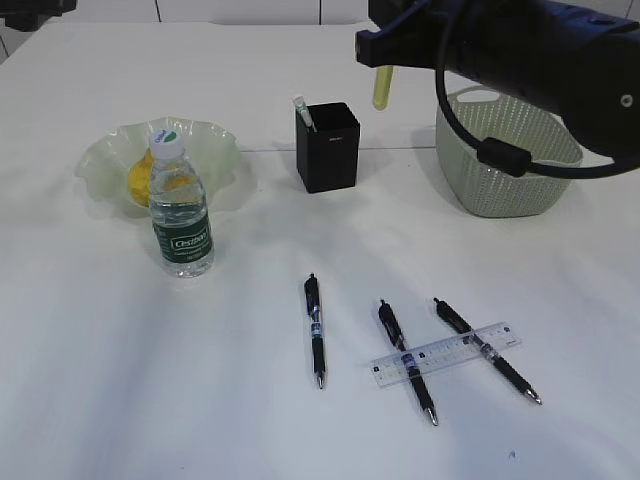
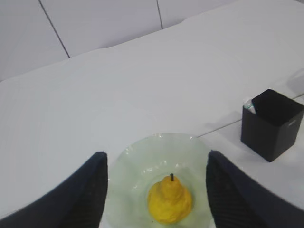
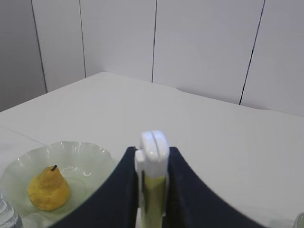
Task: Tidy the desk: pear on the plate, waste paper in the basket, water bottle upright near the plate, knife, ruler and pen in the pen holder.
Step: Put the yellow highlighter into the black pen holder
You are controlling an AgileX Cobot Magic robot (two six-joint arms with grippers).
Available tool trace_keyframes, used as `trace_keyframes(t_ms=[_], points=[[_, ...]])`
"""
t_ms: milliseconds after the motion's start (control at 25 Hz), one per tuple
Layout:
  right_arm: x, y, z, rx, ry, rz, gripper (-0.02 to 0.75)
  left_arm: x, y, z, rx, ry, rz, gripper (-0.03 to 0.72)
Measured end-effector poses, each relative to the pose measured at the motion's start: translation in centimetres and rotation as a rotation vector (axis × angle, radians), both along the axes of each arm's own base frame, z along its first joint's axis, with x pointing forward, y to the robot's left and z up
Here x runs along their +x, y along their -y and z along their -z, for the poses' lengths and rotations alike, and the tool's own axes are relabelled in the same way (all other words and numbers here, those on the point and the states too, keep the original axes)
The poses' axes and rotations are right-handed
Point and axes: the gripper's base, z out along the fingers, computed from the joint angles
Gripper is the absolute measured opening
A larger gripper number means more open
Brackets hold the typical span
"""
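While pear [image 2: 170, 205] sits on plate [image 2: 124, 161] — yellow, dark stem | left tool [image 2: 154, 190] open, empty | right tool [image 3: 153, 190] grips knife [image 3: 154, 156]

pear [image 1: 140, 178] on plate [image 1: 105, 150] | water bottle [image 1: 180, 215] before plate | ruler [image 1: 445, 353] apparently across pens [image 1: 406, 360]

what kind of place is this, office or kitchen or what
Probably a staged desk in a lab or test room rather than a kitchen: a plain white desk against bare panelled walls, stationery such as the pens and ruler, and a black pen holder.
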Motion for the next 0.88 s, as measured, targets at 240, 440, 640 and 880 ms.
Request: trace_keyframes(t_ms=[240,440,640,880], points=[[0.1,-0.2,0.4,-0.027,0.002,-0.013,0.105,0.2,-2.8,0.6,-0.003,-0.068,-0.094,0.463],[0.1,-0.2,0.4,-0.033,0.005,-0.016,0.105,0.5,-3.8,1.8,-0.018,-0.163,-0.141,0.463],[0.2,-0.2,0.5,-0.039,0.002,-0.019,0.105,1.2,-3.7,2.7,-0.027,-0.176,-0.141,0.463],[1.3,-0.8,0.5,-0.117,-0.036,-0.036,0.105,2.3,-3.5,3.7,-0.031,-0.161,-0.135,0.463]])
